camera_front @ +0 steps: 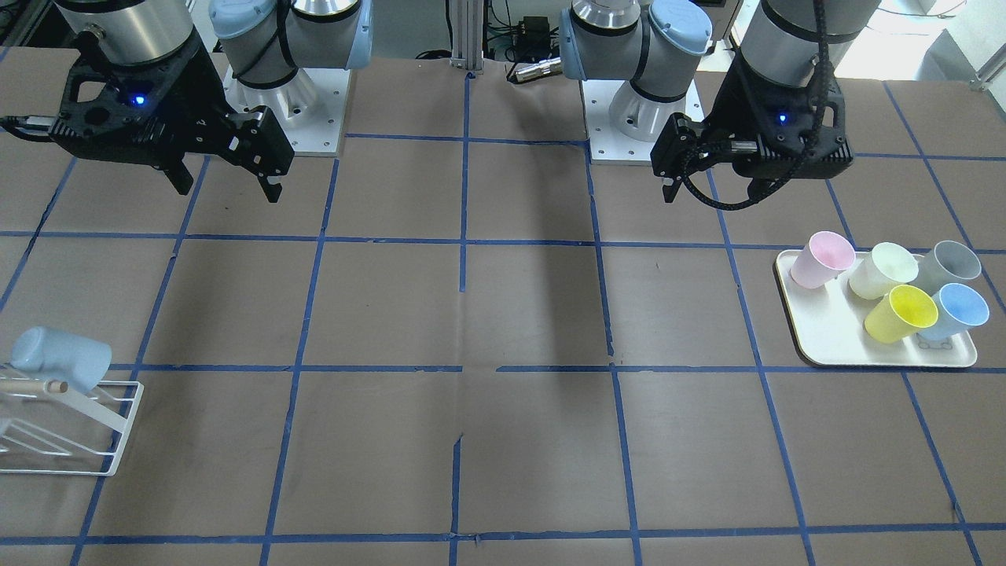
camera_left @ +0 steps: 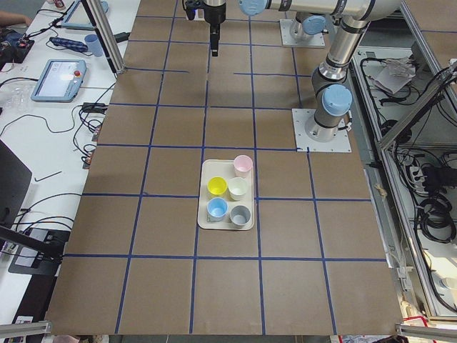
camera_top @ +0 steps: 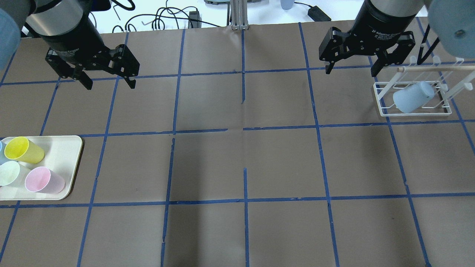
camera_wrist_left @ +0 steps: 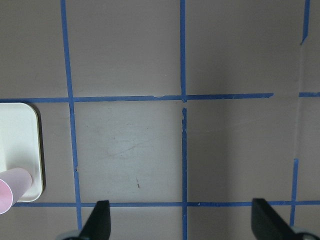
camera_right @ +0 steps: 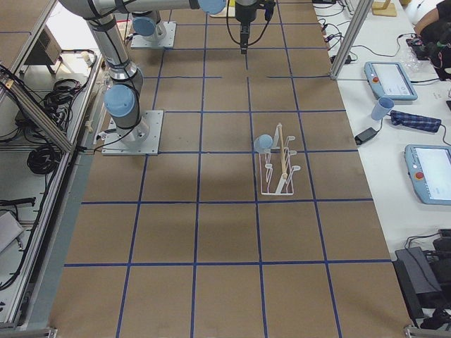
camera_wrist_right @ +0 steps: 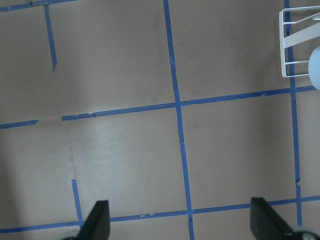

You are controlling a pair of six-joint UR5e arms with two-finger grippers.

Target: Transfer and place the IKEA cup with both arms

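The IKEA cup [camera_top: 413, 97], pale powder-blue, lies tilted on its side in a white wire rack [camera_top: 382, 100] at the table's right. It also shows in the front view [camera_front: 59, 359] and the right side view [camera_right: 263, 143]. Its edge shows in the right wrist view [camera_wrist_right: 316, 67]. My right gripper [camera_top: 351, 72] hangs open and empty above the table, just left of and behind the rack; it shows in the front view too [camera_front: 228, 192]. My left gripper [camera_top: 110, 86] is open and empty above the table's far left [camera_front: 711, 195], well away from the cup.
A cream tray [camera_front: 825, 338] on the robot's left holds a pink cup [camera_front: 821, 259], a pale green cup [camera_front: 883, 270], a grey cup [camera_front: 949, 266], a yellow cup [camera_front: 901, 313] and a sky-blue cup [camera_front: 955, 310]. The rack has a wooden rod [camera_top: 434, 68]. Blue tape lines grid the brown table.
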